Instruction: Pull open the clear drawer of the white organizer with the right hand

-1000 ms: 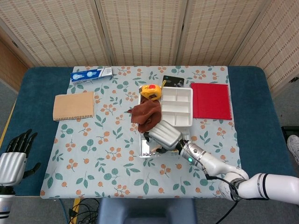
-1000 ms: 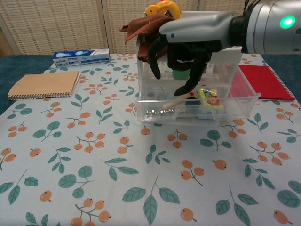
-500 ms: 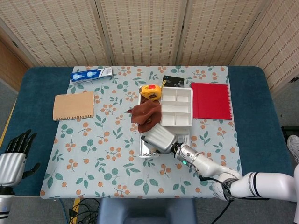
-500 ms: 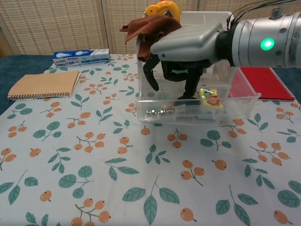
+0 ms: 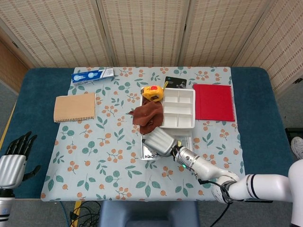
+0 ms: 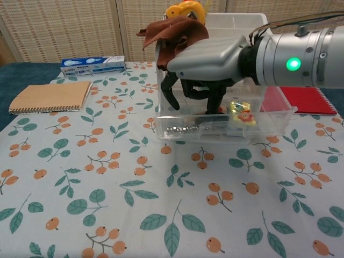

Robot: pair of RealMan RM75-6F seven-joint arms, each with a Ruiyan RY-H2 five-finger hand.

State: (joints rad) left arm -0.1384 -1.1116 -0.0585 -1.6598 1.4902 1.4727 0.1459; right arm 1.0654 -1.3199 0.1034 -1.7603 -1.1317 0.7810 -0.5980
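The white organizer (image 5: 178, 109) stands mid-table, and its clear drawer (image 6: 226, 131) is slid out toward me with small items inside. My right hand (image 6: 207, 59) hovers low over the drawer, fingers (image 6: 215, 107) curled down into it behind the front wall. In the head view the same right hand (image 5: 160, 141) covers the drawer's (image 5: 150, 155) middle. Whether the fingers press the wall is hidden by the palm. Off the table's left edge, my left hand (image 5: 13, 161) stays open and holds nothing.
A brown cloth (image 5: 147, 116) and a yellow tape measure (image 5: 153, 92) lie on the organizer's left part. A red notebook (image 5: 214, 102) sits to its right. A tan notebook (image 5: 74, 107) and a blue box (image 5: 93, 74) lie at the far left.
My right hand has dropped lower, with its fingers deeper in the drawer. The drawer has barely moved. The left hand is still.
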